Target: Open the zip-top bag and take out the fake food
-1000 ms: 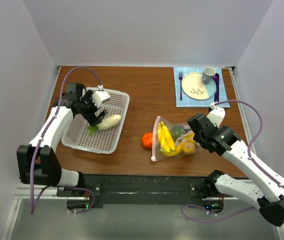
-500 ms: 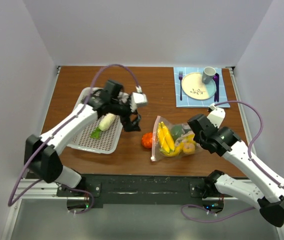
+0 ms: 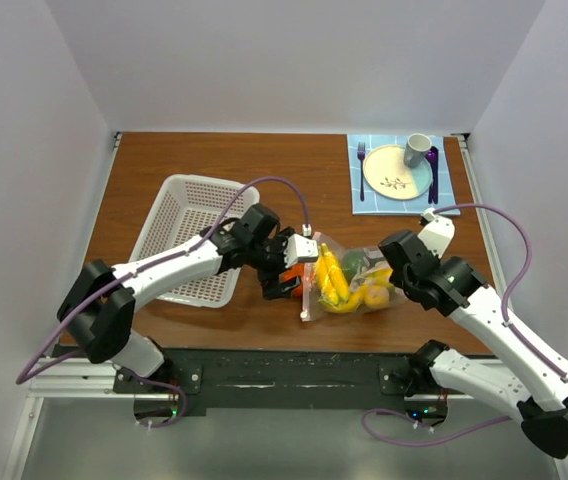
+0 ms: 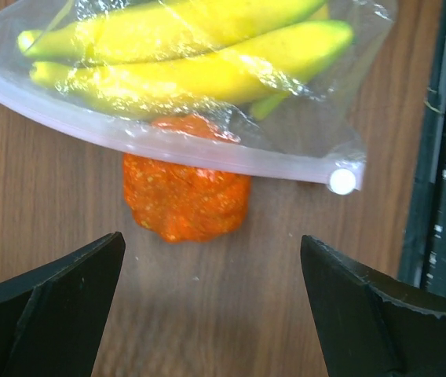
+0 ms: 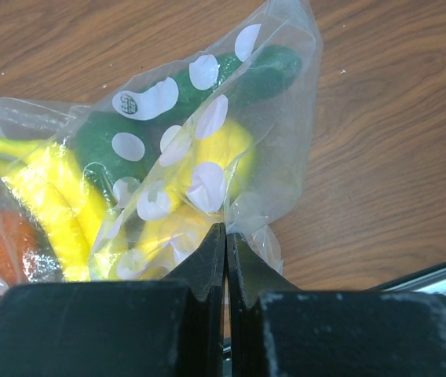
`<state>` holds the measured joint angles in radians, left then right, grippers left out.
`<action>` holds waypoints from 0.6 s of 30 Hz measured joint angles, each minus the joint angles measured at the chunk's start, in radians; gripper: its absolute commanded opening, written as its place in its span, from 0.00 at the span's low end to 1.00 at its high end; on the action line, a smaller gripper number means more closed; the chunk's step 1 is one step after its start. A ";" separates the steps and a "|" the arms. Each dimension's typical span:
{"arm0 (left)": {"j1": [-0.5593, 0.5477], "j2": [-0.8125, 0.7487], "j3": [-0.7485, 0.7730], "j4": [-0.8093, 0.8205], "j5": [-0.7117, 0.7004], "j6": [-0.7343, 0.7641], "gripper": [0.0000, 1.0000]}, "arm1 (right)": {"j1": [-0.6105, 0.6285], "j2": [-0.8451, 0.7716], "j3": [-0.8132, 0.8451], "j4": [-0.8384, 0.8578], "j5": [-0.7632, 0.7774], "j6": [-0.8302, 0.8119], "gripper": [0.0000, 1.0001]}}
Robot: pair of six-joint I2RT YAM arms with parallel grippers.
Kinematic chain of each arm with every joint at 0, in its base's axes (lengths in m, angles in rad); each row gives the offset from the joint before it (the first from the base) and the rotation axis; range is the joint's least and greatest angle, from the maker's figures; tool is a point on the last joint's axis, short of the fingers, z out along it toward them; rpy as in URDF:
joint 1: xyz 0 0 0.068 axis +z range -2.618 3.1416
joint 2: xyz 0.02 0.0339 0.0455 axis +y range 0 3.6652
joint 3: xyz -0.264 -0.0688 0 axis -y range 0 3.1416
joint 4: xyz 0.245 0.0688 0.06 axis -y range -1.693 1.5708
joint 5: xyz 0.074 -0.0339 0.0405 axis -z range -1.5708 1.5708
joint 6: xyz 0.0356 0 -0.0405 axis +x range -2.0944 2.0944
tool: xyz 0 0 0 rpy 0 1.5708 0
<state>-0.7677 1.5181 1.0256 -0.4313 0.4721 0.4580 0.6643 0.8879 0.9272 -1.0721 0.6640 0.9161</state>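
A brown wooden bench [image 3: 294,170] fills the middle of the frame; a white perforated basket [image 3: 179,215] sits at centre left; at upper right, a blue placemat [image 3: 445,196] carries a pale yellow plate [image 3: 384,165]; a dark fork [image 3: 361,157] lies left of the plate, a grey cup [image 3: 418,150] stands at its upper right edge, and a purple utensil [image 3: 432,165] lies to its right.

This looks like a robot test bench in a lab, not a home. A brown wooden table [image 3: 304,180] fills the middle of the frame, boxed in by plain white walls [image 3: 294,60] at the top and both sides. Along the bottom edge, two white robot arms stand bolted to a black rail [image 3: 294,365]. The props look staged: a white basket [image 3: 179,215] at left, a bag [image 3: 349,300] of toy food [image 3: 329,275] at centre, and a plate [image 3: 396,172] at upper right.
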 measured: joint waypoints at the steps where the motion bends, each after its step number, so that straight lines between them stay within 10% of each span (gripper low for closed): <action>1: 0.000 0.007 -0.006 0.019 -0.005 0.003 1.00 | 0.000 -0.002 0.000 -0.001 0.000 0.000 0.00; 18: 0.000 0.188 -0.006 0.193 0.079 0.058 1.00 | -0.005 -0.016 -0.016 -0.016 0.000 0.004 0.00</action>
<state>-0.7677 1.7061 1.0191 -0.2382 0.5510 0.5163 0.6598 0.8722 0.9112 -1.0878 0.6636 0.9199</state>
